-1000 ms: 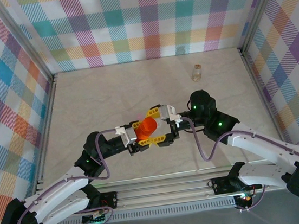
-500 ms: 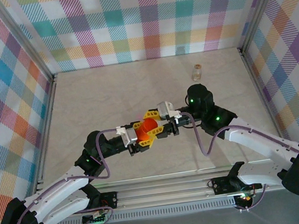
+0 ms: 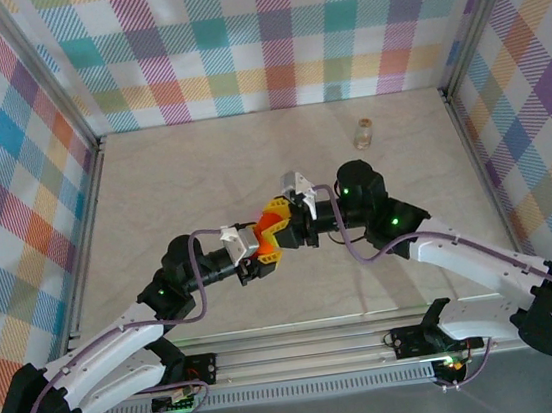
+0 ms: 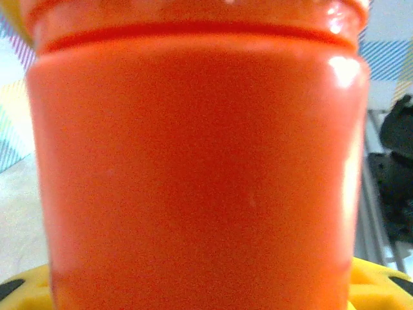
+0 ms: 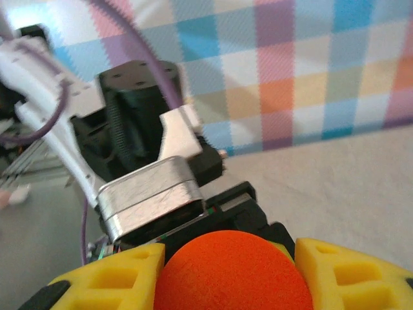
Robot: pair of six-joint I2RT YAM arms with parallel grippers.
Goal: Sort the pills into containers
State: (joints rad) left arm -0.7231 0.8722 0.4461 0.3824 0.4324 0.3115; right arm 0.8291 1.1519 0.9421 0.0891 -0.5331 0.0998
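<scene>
At the middle of the bench [image 3: 182, 178], an orange bottle [image 3: 271, 229] is held between the two arms, gripped from both sides. The left jaws are partly closed on its body, which sits close against the left wrist camera with a yellow fingertip [image 4: 377, 284] below it. The right jaws are nearly shut on its round orange top [image 5: 226, 271], with a yellow finger [image 5: 342, 271] on each side of it. Whether the bottle touches the bench cannot be told, as the jaws and wrists cover the spot beneath it. Well apart, near the far right corner, a small clear vial [image 3: 364, 133] stands upright. Plaid walls [image 3: 265, 36] enclose the bench on three sides, and a metal rail [image 3: 304, 349] carrying the arm bases runs along the near edge.
</scene>
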